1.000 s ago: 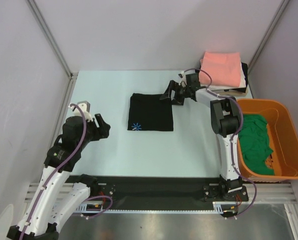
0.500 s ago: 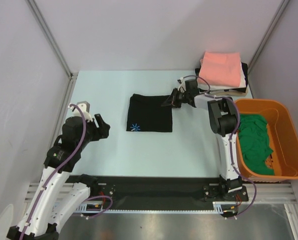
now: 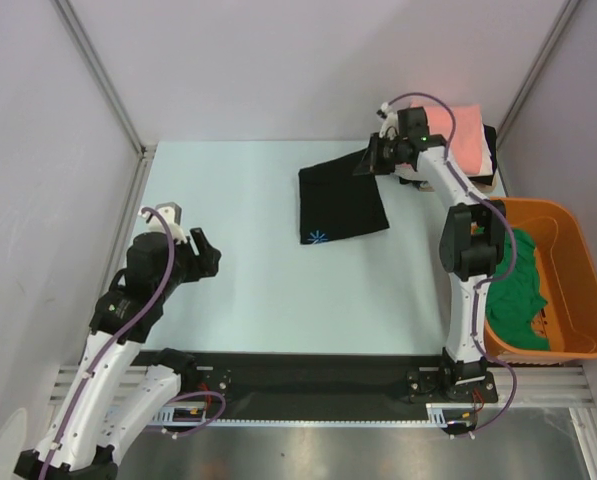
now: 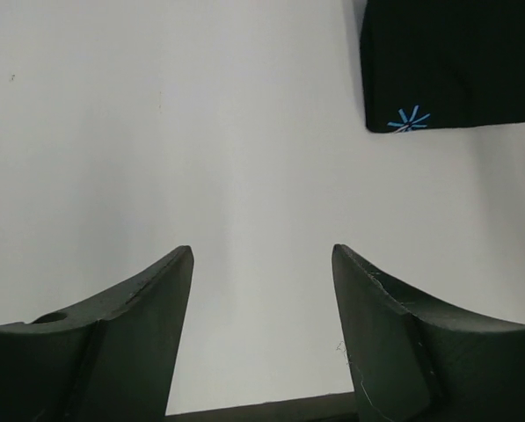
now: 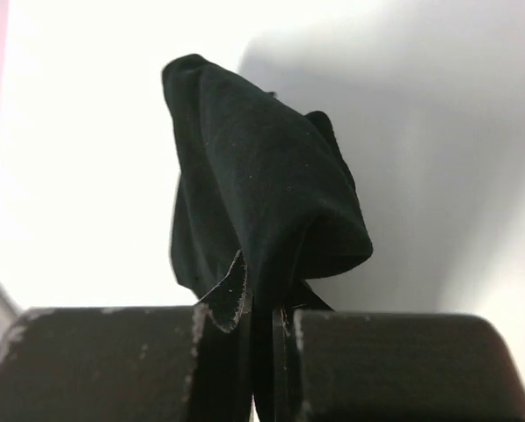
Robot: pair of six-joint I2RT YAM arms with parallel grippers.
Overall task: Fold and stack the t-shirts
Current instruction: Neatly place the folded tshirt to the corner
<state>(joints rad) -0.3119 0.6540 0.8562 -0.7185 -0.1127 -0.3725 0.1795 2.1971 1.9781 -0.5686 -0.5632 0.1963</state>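
Note:
The folded black t-shirt (image 3: 340, 202), marked with a small blue-white starburst (image 3: 316, 238), lies skewed on the table with its far right corner lifted. My right gripper (image 3: 370, 163) is shut on that corner; in the right wrist view the black cloth (image 5: 253, 211) bunches up from between the shut jaws. Just right of it is a stack of folded t-shirts with a salmon-pink one (image 3: 468, 135) on top. A green t-shirt (image 3: 518, 290) lies crumpled in the orange tub (image 3: 584, 270). My left gripper (image 3: 204, 254) hangs open over bare table at the left, holding nothing; its wrist view shows the black t-shirt (image 4: 451, 61) at upper right.
Grey walls enclose the table on the left, back and right. The orange tub sits against the right wall beside the right arm's base. A black strip (image 3: 308, 375) runs along the near edge between the arm bases.
My right gripper closed on the black t-shirt's far right corner, then lifted and pulled it back and right toward the stack, dragging the shirt askew. The left arm stayed put.

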